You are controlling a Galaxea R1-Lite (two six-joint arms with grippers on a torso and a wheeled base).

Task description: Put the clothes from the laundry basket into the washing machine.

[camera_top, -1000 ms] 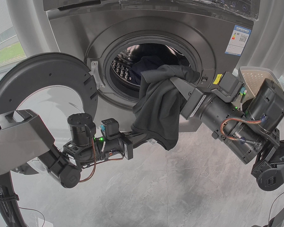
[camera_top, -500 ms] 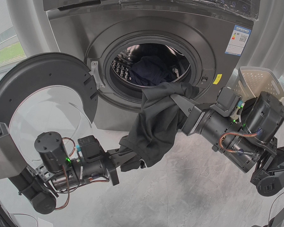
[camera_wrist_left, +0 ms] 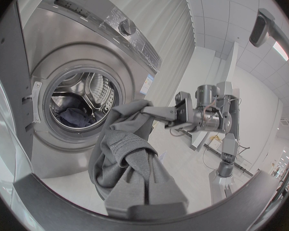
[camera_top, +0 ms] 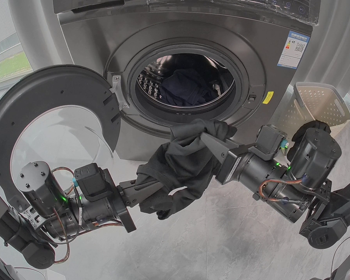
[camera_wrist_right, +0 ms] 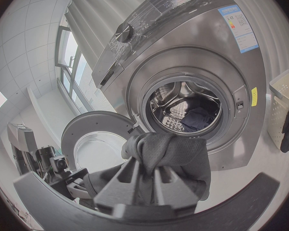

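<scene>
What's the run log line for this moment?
left jaws: shut on garment | right jaws: shut on garment | garment: outside washer | drum: dark clothes inside | door: open

1. The head view looks forward and down at the washing machine (camera_top: 175, 28), its open door (camera_top: 54, 94) and the floor (camera_top: 221, 245), from some way off.
2. The left wrist view looks along the left gripper (camera_wrist_left: 146, 174), close up, toward the drum opening (camera_wrist_left: 77, 103) and the right arm (camera_wrist_left: 205, 113).
3. The right wrist view looks along the right gripper (camera_wrist_right: 146, 169) at the same opening. All three share the machine's front and the dark garment (camera_top: 182, 160).
</scene>
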